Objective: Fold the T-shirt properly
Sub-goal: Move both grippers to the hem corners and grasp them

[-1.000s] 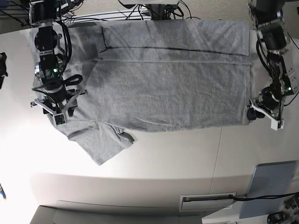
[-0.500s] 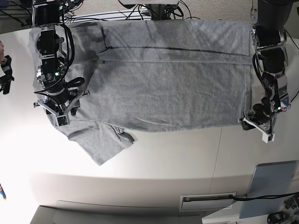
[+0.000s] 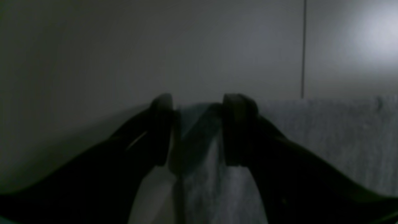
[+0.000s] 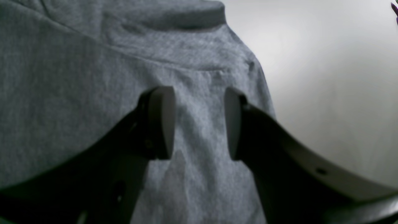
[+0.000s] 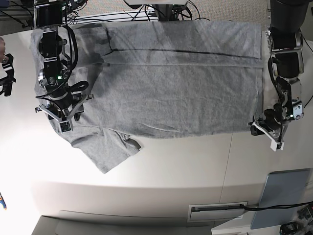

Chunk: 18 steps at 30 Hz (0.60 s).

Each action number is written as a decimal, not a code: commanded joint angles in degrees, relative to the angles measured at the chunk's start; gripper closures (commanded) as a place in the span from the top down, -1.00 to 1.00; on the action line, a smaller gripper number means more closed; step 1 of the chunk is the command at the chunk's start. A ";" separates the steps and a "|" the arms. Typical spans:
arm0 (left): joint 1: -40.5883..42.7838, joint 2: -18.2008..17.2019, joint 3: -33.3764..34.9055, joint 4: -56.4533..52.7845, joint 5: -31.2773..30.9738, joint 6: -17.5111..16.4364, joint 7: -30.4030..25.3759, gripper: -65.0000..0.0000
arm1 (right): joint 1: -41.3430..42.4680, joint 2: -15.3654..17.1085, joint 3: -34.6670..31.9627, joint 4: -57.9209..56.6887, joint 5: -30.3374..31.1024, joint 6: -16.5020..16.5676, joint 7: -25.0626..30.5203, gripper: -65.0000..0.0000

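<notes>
Left end effector [image 3: 197, 130], wrist view: we see it parted, empty, straddling the T-shirt [image 3: 326, 140] hem corner; it may pinch one layer. Right end effector [image 4: 199, 123]: parted over the shoulder, nothing held. Base view: T-shirt [image 5: 176, 88] flat on tabletop [image 5: 171, 171]; uneven lift would skew it.

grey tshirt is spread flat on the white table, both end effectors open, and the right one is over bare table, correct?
Not quite: the right wrist view shows the right end effector open over the T-shirt, not bare table. The rest holds.
</notes>
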 commanded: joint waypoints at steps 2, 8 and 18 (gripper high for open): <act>0.22 -1.42 0.17 -0.22 0.72 0.70 3.21 -0.15 | 0.96 0.79 0.39 0.81 -0.09 -0.24 1.09 -0.20; 0.98 -1.53 0.17 -0.24 0.74 0.90 2.75 -0.15 | 0.96 0.79 0.37 0.81 -0.09 0.98 0.50 -0.20; 1.73 -1.51 0.17 -0.24 -7.17 -4.72 8.83 -0.15 | 0.96 0.79 0.39 0.81 -0.09 0.98 0.15 -0.20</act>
